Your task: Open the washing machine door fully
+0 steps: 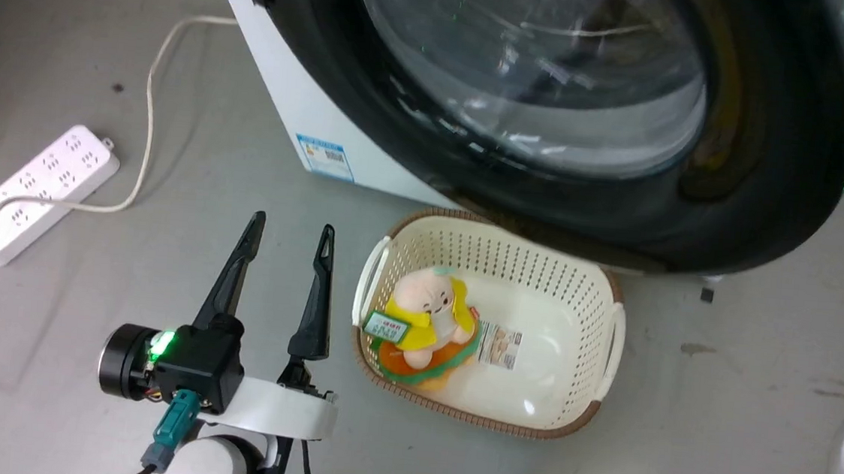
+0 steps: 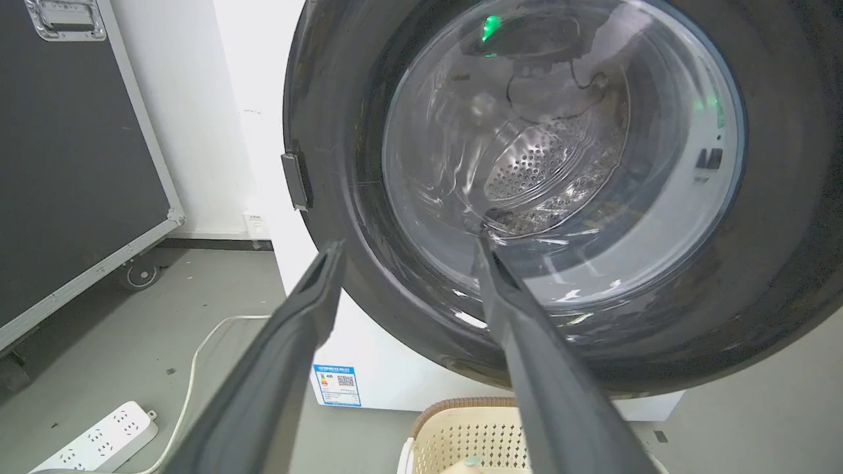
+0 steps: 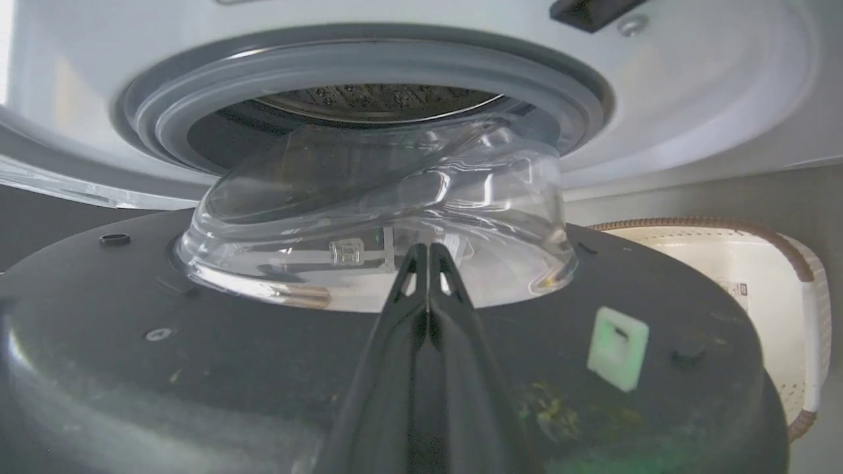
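Lower left, the left gripper [image 1: 293,225] gapes, empty. Upper right, the right gripper [image 3: 428,250], pinched together empty, overlies the round glossy black door [image 3: 197,368].

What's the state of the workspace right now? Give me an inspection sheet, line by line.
Surface: grey floor, a few dark marks.
Job's things: washing machine door ajar, a gap between it and the washing machine front; not fully open.
Clutter: cream basket on the floor below the door, plush toy inside.
Grippers: left gripper open, empty, over the floor; right gripper shut, at the door's inner face.
Cables: white power strip and cord on the floor.
Surroundings: black case on castors, white wall.
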`<state>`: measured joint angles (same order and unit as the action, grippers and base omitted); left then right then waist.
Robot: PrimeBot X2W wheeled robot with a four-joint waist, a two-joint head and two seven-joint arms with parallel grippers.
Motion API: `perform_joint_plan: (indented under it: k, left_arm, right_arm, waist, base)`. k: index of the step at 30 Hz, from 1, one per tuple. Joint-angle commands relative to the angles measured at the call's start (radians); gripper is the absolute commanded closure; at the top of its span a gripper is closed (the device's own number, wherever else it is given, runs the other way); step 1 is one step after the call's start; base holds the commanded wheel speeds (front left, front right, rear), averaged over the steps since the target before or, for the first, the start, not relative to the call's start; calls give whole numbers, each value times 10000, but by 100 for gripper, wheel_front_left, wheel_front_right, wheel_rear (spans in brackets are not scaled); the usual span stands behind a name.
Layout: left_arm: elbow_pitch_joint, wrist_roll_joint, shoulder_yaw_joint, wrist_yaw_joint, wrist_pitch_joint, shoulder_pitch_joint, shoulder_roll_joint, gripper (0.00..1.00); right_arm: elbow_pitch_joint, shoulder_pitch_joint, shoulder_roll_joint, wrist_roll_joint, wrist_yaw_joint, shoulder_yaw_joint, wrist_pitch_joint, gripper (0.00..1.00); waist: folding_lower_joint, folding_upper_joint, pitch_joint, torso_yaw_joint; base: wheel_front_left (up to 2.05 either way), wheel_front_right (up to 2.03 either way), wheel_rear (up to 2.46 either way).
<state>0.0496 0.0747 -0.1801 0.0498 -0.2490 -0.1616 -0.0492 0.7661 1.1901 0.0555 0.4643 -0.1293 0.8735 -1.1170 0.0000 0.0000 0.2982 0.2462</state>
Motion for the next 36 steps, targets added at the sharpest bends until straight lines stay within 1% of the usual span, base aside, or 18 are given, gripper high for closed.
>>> perform_joint_plan:
  k: [1,8,11,14,19,27,32,36]
  left_arm:
    - [-34,16,-19,-7,-121,100,-10,0]
    - [-183,-54,14,-79,-128,516,-10,0]
    - [-221,-88,58,-112,-128,716,-10,0]
    - [-262,-126,70,-173,-128,886,-10,0]
    - [-327,-163,61,-226,-128,1100,-10,0]
    - [-430,-227,3,-321,-128,1546,-10,0]
    - [-458,-279,-4,-377,-128,1865,-10,0]
    - [-518,-316,-100,-455,-128,2051,-10,0]
  right_arm:
    - [208,-57,-52,237,-14,151,-236,100]
    - [373,-1172,-52,1113,-14,-353,-587,100]
    - [436,-1672,-52,1633,-14,-821,-739,100]
    - [513,-2183,-52,2415,-14,-1411,-849,100]
    - [408,-3226,-52,3819,-14,-2787,-950,100]
    - [176,-4872,-52,6214,-14,-4921,-792,100]
    - [-174,-5693,-53,7942,-14,-6495,-523,100]
    - [-632,-6280,-53,9201,-14,-7977,-142,100]
  waist:
    - [0,0,-241,-38]
    - [0,0,-1102,-211]
    - [0,0,-1384,-278]
    - [0,0,-1624,-306]
    - [0,0,-1963,-315]
    - [0,0,-2517,-154]
    - [0,0,-2707,14]
    - [0,0,-2771,189]
  base:
    - [0,0,0]
    - [0,0,0]
    - [0,0,0]
    - [0,0,0]
    - [0,0,0]
    - [0,0,0]
    - [0,0,0]
    - [0,0,0]
